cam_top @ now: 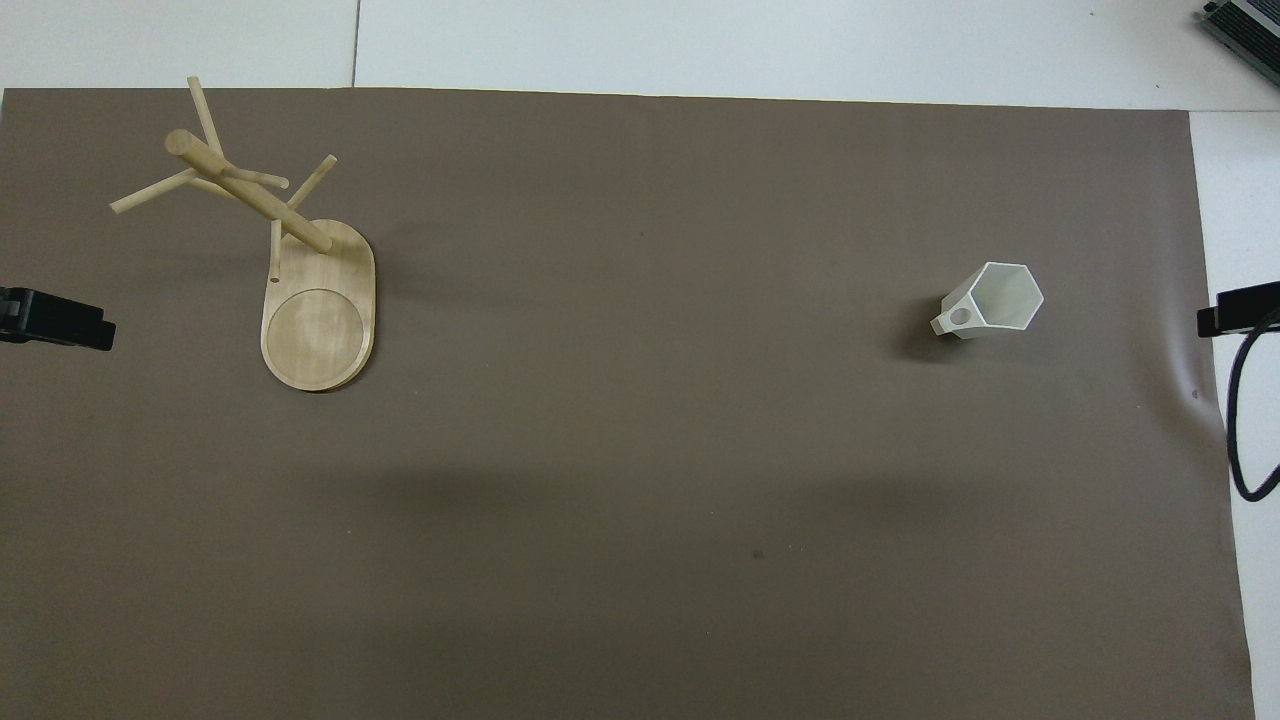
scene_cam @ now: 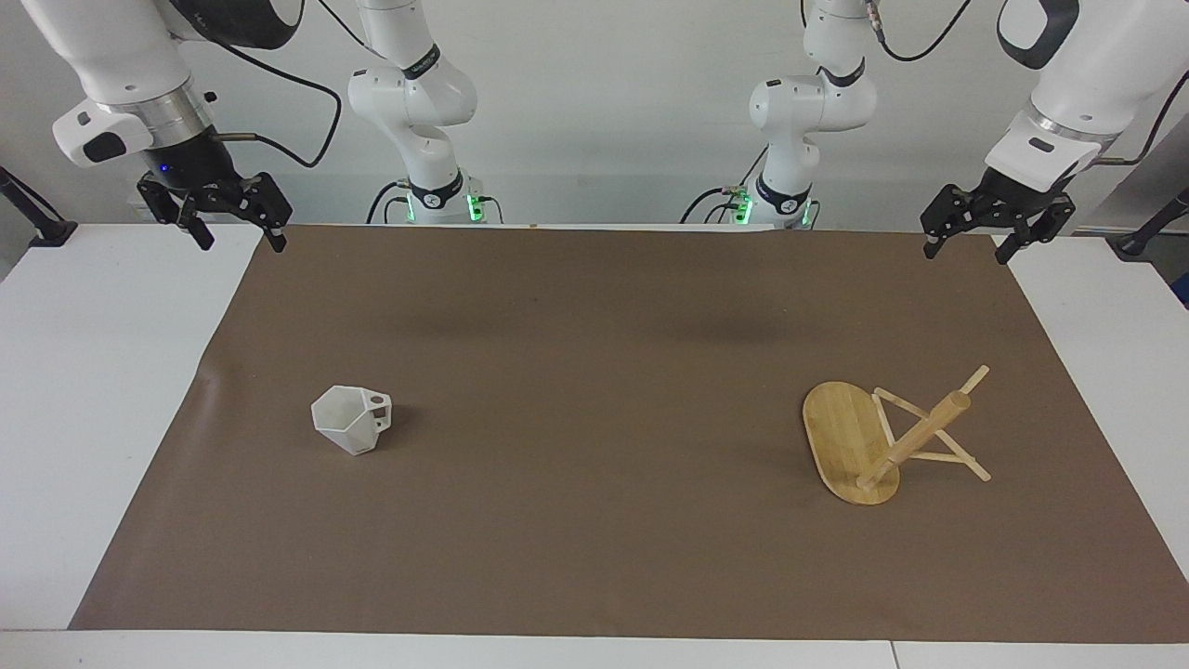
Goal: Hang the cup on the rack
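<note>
The white faceted cup (scene_cam: 351,420) (cam_top: 990,300) sits on the brown mat toward the right arm's end, its mouth up and its handle pointing toward the left arm's end. The bamboo rack (scene_cam: 850,446) (cam_top: 320,320) stands on its oval base toward the left arm's end, with pegs sticking out of its post. My right gripper (scene_cam: 240,243) (cam_top: 1235,308) hangs open and empty over the mat's edge by its own end. My left gripper (scene_cam: 966,253) (cam_top: 60,325) hangs open and empty over the mat's edge at the other end. Both are well away from the cup and the rack.
The brown mat (scene_cam: 594,372) covers most of the white table (scene_cam: 93,390). A black cable (cam_top: 1240,430) loops down at the right arm's end. Both arm bases stand at the table's robot edge.
</note>
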Robot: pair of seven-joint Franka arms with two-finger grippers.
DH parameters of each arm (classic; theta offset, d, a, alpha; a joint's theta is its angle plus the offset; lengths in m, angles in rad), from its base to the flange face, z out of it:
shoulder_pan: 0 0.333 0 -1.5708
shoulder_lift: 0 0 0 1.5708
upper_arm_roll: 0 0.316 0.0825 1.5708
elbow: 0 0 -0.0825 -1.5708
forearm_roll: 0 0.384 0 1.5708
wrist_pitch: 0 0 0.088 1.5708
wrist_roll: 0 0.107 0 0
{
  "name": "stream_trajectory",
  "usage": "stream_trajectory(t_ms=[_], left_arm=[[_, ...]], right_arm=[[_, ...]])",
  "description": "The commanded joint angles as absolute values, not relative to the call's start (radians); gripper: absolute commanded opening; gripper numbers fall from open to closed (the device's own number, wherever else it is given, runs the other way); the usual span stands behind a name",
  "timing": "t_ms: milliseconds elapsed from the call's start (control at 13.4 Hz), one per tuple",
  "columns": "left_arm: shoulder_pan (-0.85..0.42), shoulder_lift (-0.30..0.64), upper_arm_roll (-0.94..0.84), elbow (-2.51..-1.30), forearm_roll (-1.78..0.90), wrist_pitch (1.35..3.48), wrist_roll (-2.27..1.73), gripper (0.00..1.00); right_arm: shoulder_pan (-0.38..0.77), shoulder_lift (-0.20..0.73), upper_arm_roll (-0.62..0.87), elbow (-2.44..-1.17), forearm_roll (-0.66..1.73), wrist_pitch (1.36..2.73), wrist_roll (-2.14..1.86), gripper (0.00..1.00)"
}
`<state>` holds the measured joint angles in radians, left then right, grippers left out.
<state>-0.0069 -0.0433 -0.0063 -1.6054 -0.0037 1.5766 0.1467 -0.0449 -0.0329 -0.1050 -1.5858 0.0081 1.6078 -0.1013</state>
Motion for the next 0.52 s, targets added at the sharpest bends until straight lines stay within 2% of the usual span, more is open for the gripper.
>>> stream_trajectory(t_ms=[0, 150, 449], left_arm=[[-0.011, -0.069, -0.003, -1.635, -0.015, 1.6, 0.147, 1.0], [-0.009, -0.069, -0.003, -1.638, -0.015, 1.597, 0.149, 1.0], [-0.008, -0.071, -0.002, -1.638, -0.015, 1.595, 0.144, 1.0]], right_arm=[[-0.054, -0.043, -0.097, -1.594, 0.015, 1.614, -0.1, 1.0], [-0.052, -0.048, -0.095, -1.609, 0.023, 1.627, -0.139, 1.0], [-0.052, -0.087, -0.095, -1.729, 0.025, 1.785, -0.19, 1.0]])
